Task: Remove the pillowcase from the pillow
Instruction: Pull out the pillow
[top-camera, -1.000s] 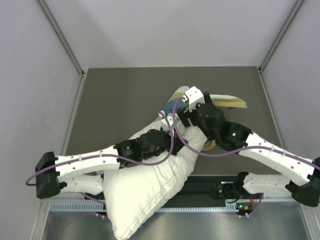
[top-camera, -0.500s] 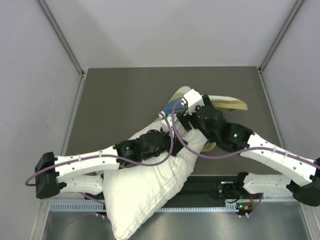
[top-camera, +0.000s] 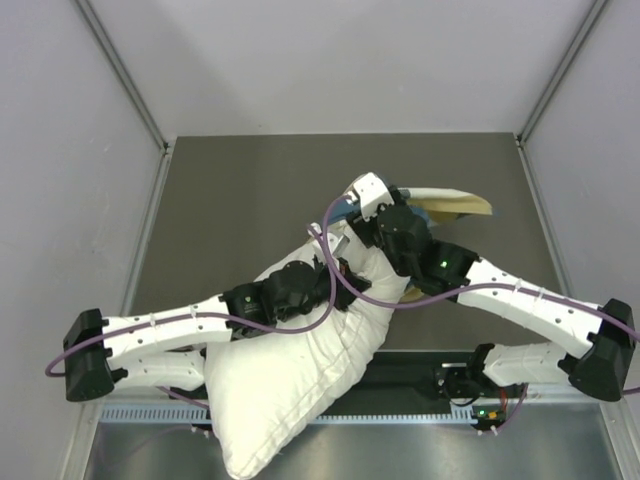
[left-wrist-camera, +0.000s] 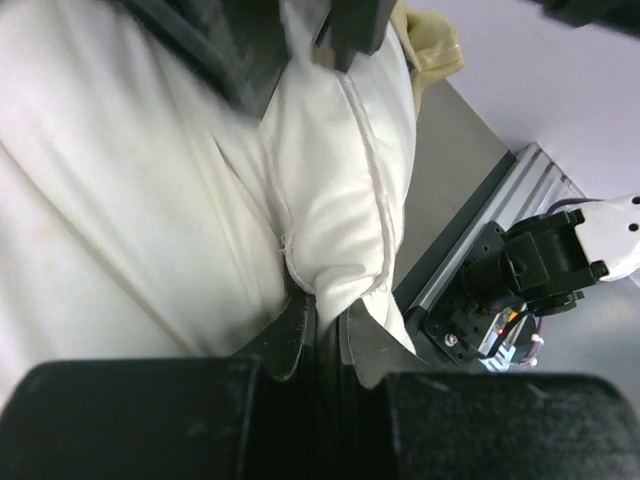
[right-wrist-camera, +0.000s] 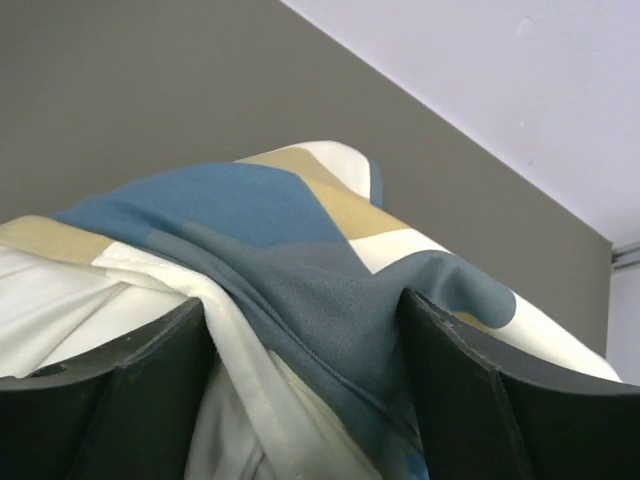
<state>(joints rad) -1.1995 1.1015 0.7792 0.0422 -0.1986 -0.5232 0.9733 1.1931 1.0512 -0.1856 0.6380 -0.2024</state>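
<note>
A plump white pillow (top-camera: 290, 390) is seen laid diagonally across the dark table (top-camera: 230, 200), its near corner hung over the front edge. Only its far end is covered by the pillowcase (top-camera: 455, 204), checked in blue, tan and cream, which is bunched and rumpled there.

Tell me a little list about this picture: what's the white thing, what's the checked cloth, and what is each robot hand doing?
pillow: white, plump, mostly bare, hanging over the near table edge
pillowcase: blue, tan and cream, bunched at the pillow's far end
left gripper: shut, pinching the pillow by its seam
right gripper: open, a pillowcase fold between its fingers
table: dark grey
</note>
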